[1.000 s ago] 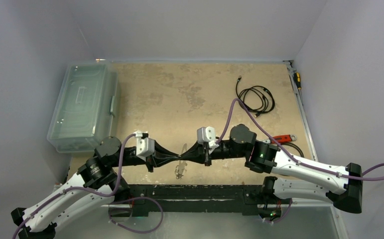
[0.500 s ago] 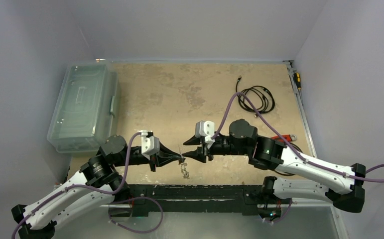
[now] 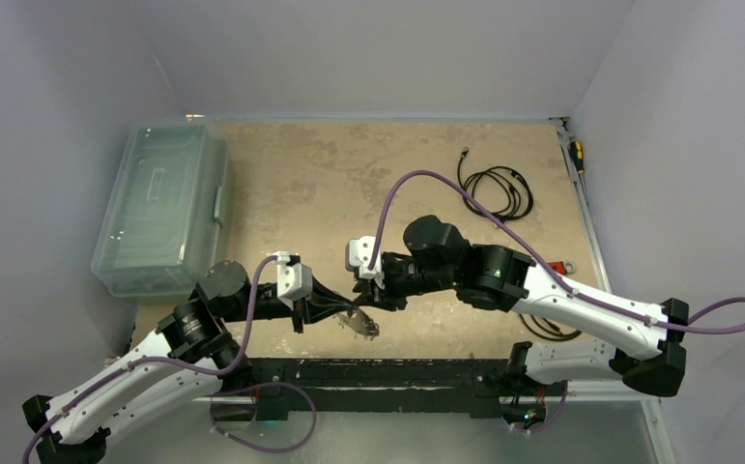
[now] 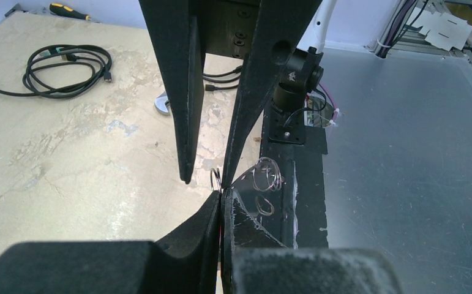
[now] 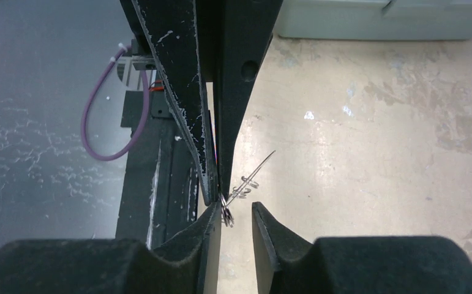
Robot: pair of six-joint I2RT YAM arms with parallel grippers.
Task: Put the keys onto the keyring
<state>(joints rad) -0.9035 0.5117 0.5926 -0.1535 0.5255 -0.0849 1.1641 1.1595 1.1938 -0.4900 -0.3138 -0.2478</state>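
My left gripper (image 3: 354,311) is shut on the keyring (image 3: 364,326), a thin silvery piece held well above the table. In the left wrist view my shut left gripper (image 4: 222,195) pinches it, with a small wire ring (image 4: 216,177) at the tips and silvery loops (image 4: 267,174) to the right. My right gripper (image 3: 368,302) is open and meets the left one tip to tip. In the right wrist view the right gripper (image 5: 236,209) has the small ring (image 5: 227,214) and a thin wire (image 5: 254,174) between its fingers. I cannot make out the two keys.
A clear plastic box (image 3: 160,208) stands at the left. A coiled black cable (image 3: 499,188) lies at the back right, a screwdriver (image 3: 575,155) along the right edge. The red-handled wrench (image 3: 554,269) is partly behind the right arm. The black base rail (image 3: 397,372) runs along the near edge.
The keyring hung between the grippers; the left gripper now holds it up. The right arm has turned its gripper and its open fingers have closed in on the left fingertips.
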